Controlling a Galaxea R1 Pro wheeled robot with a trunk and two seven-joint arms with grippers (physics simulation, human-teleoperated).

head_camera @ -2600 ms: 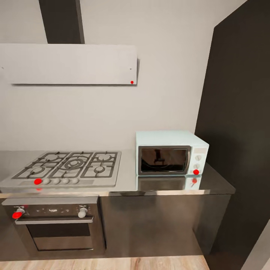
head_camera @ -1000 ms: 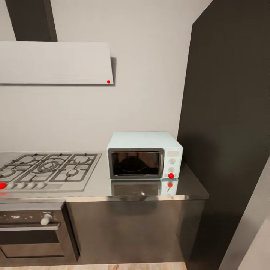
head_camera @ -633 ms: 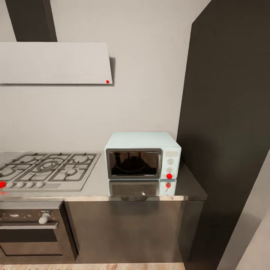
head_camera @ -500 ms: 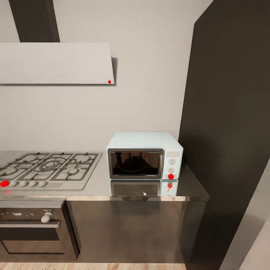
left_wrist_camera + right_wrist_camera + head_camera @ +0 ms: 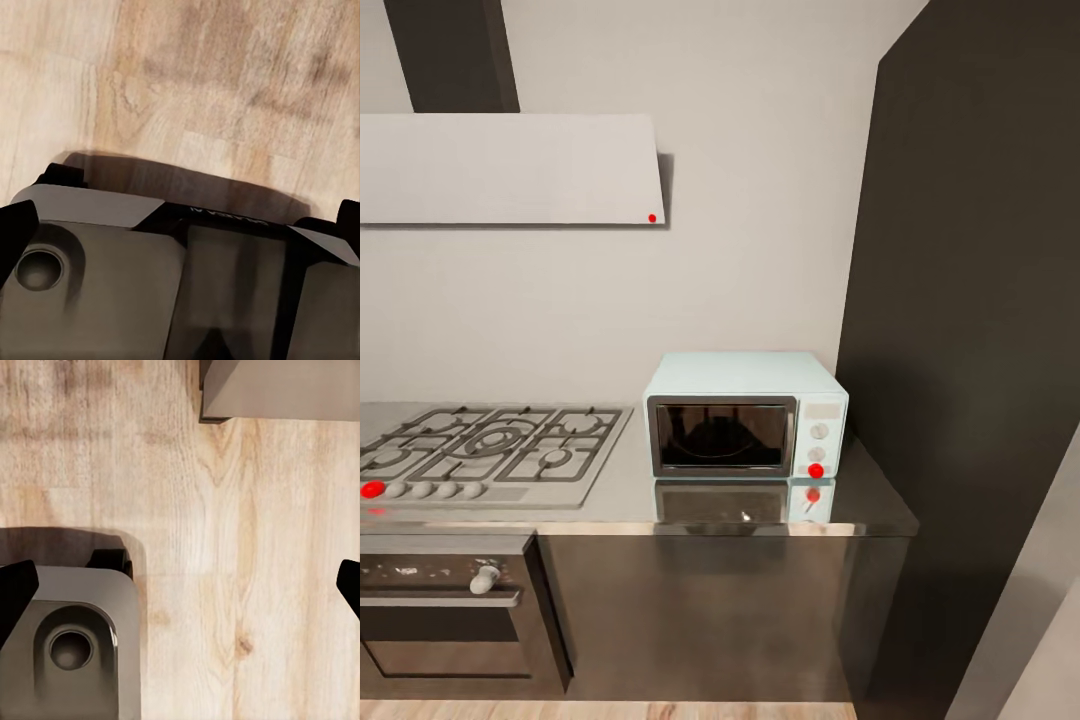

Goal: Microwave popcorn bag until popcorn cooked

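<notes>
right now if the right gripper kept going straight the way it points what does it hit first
Most likely the wooden floor: the right gripper points down at bare planks, beside the robot's grey base. Depth is unclear.

The microwave (image 5: pixel 745 413) was pale blue with a dark glass door, white knobs and a red dot. The counter (image 5: pixel 880 505) was glossy grey above dark fronts. The hob (image 5: pixel 490 455) was grey with a red knob. The floor (image 5: pixel 247 555) showed light wood grain.
</notes>
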